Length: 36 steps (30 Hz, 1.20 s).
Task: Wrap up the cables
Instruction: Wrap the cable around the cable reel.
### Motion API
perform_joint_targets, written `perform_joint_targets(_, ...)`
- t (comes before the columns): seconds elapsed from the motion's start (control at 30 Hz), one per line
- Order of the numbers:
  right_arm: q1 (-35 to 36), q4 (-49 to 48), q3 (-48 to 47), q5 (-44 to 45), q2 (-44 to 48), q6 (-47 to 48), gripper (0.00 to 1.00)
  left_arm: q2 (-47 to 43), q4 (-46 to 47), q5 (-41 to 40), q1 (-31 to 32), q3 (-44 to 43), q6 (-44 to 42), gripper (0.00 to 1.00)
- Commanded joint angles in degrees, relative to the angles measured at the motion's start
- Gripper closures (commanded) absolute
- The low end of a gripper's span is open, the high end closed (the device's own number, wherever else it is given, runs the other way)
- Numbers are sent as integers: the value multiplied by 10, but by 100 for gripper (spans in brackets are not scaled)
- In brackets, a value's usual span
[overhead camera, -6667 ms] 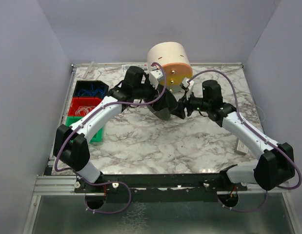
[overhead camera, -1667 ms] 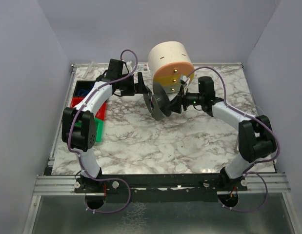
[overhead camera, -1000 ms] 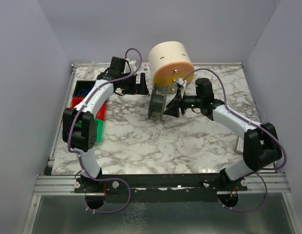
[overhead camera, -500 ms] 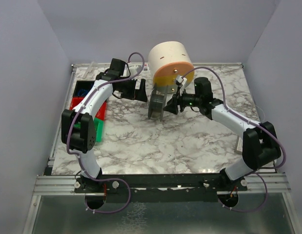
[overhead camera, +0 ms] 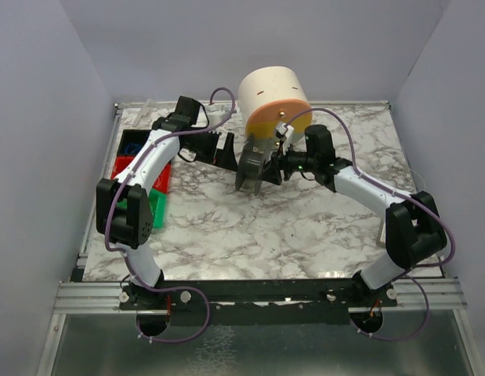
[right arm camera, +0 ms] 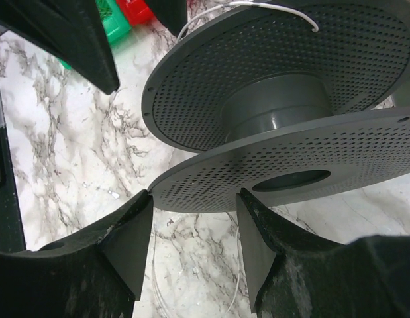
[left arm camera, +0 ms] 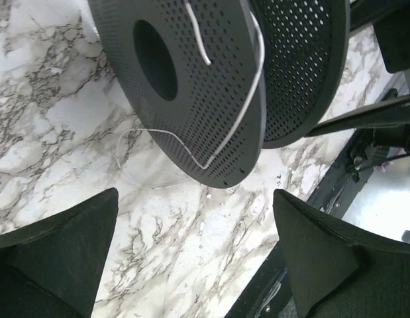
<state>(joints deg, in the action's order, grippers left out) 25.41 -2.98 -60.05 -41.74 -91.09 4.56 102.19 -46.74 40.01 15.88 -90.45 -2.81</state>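
Marble-patterned in white and grey, the tabletop (overhead camera: 305, 235) carries everything. A cream cylinder (overhead camera: 269, 90) with an orange face lies at 12 o'clock against the back edge. Its lower front is hidden by the dark grey perforated spool (overhead camera: 250, 167), which stands tilted on edge just at the cylinder's 6 o'clock.

At 9 to 10 o'clock along the left border are a blue bin (overhead camera: 131, 141), a red bin (overhead camera: 121, 166) and a green bin (overhead camera: 157, 210). All three are largely covered by the left arm, and their contents are too small to make out.

The right pincer (overhead camera: 272, 166) comes in from the spool's 3 o'clock and has its part-open fingertips at the outer face of the nearer flange. The right wrist view shows the flange beyond the fingertips and an open gap between the pads. The left pincer (overhead camera: 226, 147) hangs at the spool's 9 o'clock with its jaws spread wide, apart from the flange and holding nothing.

The cables (left arm camera: 248, 99) are pale hair-thin strands. One drapes over the outer flange face and bends at its lower rim, and another loops loosely on the marble beneath. From overhead they cannot be seen. A small pale object (overhead camera: 381, 227) at 3 o'clock is half hidden by the right arm.
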Motion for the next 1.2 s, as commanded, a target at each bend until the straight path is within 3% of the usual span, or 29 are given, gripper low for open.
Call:
perform_joint_targets(0.0, 2, -8, -9, 21, -11, 5, 45, -21, -17, 69, 3, 14, -42, 1)
perform_joint_targets(0.2, 1, 0, -17, 24, -13, 7, 45, -15, -13, 62, -4, 3, -49, 1)
perform_joint_targets(0.4, 2, 2, -16, 29, -3, 13, 45, -57, 69, 88, -26, 39, -136, 1)
perform_joint_targets(0.63, 2, -1, -18, 22, -4, 6, 45, -31, 69, 165, -25, 16, -230, 19)
perform_joint_targets(0.9, 2, -4, -14, 20, -1, 2, 45, -2, 68, 158, -8, 11, -260, 33)
perform_joint_targets(1.1, 2, -4, -12, 18, -1, 1, 45, 11, 67, 156, 0, 6, -272, 37)
perform_joint_targets(1.17, 2, -5, -10, 17, -2, 0, 46, 16, 68, 160, 0, -1, -273, 46)
